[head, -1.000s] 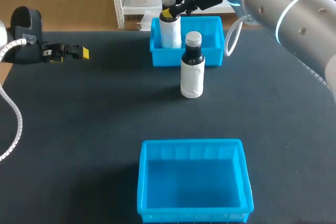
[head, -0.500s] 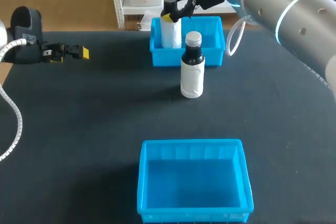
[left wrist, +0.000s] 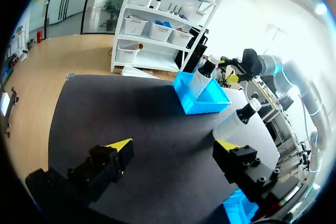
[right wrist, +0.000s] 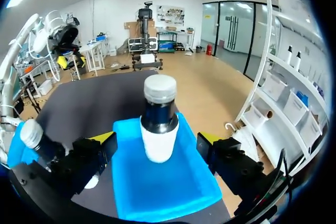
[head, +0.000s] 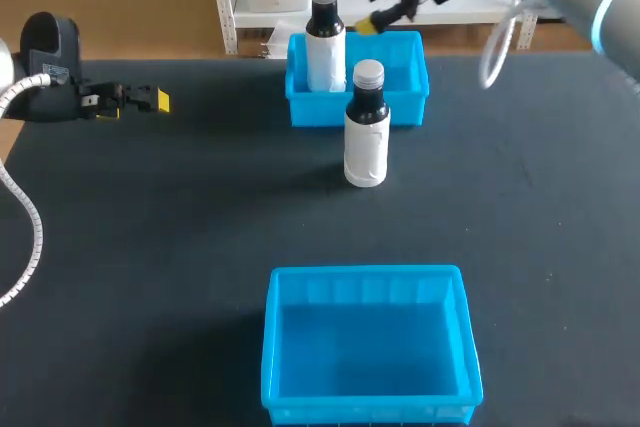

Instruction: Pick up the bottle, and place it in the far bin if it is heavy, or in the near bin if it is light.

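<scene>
Well left of the far bin [head: 405, 107], the left hand [head: 158, 101] hangs low over the matte black desk [head: 150, 247], fingers spread and empty, probably parked clear of the work. A first bottle [head: 323, 42] stands upright in the bin's left part, presumably judged heavy. A second bottle [head: 366, 132] stands on the desk just in front of the bin, likely next to be weighed. Both are round, with dark shoulders, white labels and pale caps. Above the bin's back rim, the right hand [head: 383, 5] gapes open, holding nothing. The near bin [head: 280, 347], of the same glossy blue plastic, sits well in front.
</scene>
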`<state>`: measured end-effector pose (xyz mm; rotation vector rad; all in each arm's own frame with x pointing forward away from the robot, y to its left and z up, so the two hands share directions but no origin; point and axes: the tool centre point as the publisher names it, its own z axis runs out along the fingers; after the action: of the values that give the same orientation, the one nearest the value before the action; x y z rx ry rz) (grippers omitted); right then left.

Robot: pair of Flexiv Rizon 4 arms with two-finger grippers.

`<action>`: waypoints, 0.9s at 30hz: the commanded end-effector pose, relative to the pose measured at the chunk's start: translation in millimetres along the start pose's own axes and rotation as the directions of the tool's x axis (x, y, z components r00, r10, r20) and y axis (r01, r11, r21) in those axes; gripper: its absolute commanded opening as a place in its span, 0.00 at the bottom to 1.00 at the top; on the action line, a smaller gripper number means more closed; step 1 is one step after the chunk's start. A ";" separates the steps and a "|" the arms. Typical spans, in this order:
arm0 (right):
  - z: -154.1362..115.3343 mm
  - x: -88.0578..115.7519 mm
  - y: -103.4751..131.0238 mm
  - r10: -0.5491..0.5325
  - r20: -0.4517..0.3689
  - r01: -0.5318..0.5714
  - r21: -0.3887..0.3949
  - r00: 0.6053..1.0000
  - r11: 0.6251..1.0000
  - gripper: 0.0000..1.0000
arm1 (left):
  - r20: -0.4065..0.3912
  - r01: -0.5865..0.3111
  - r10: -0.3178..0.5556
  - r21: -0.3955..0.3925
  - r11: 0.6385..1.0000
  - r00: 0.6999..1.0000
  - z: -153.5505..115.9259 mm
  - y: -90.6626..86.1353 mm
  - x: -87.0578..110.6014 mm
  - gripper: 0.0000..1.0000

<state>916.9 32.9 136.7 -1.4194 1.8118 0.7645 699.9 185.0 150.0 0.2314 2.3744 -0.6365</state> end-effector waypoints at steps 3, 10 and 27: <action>-52.6 17.3 17.5 0.018 0.013 -0.014 -0.261 1.000 0.965 1.00 | 0.000 0.000 0.000 0.000 1.000 1.000 0.0 0.0 0.0 1.00; -90.0 35.1 51.5 0.047 0.017 -0.043 -0.193 0.999 0.980 1.00 | 0.000 0.000 0.000 0.000 1.000 1.000 0.0 0.0 0.0 1.00; -139.7 66.2 137.8 0.014 0.029 -0.013 -0.015 0.999 1.000 1.00 | 0.000 0.000 0.000 0.000 1.000 1.000 0.0 0.0 0.0 1.00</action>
<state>797.3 -80.8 161.1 -1.6043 1.7294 1.1300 699.9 185.0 150.0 0.2314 2.3744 -0.6365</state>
